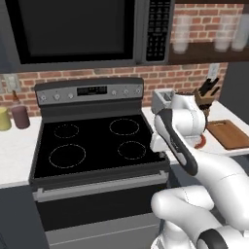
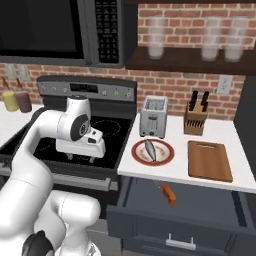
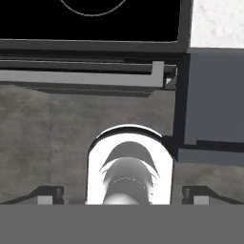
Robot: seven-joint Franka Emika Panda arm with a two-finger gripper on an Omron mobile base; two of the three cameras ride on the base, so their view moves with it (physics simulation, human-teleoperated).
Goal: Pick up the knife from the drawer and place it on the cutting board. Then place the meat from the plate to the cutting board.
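Observation:
The drawer (image 2: 150, 225) stands pulled open under the white counter, and the knife (image 2: 168, 194) with its orange-brown handle lies inside near its back. Above it, the meat (image 2: 151, 149) lies on the red-rimmed plate (image 2: 165, 156). To the plate's right sits the bare cutting board (image 2: 210, 160) (image 1: 227, 133). My gripper (image 2: 81, 158) hangs open and holds nothing, pointing down over the floor in front of the stove, left of the plate and drawer. In the hand view the gripper (image 3: 123, 194) has its fingertips (image 3: 47, 193) wide apart, with the drawer (image 3: 214, 95) to the right.
A toaster (image 2: 153, 117) and a wooden knife block (image 2: 196, 117) stand at the back of the counter. The black stove top (image 1: 97, 141) and its oven handle (image 3: 81, 78) lie ahead of the hand. Two bottles (image 1: 19, 115) stand at the far left.

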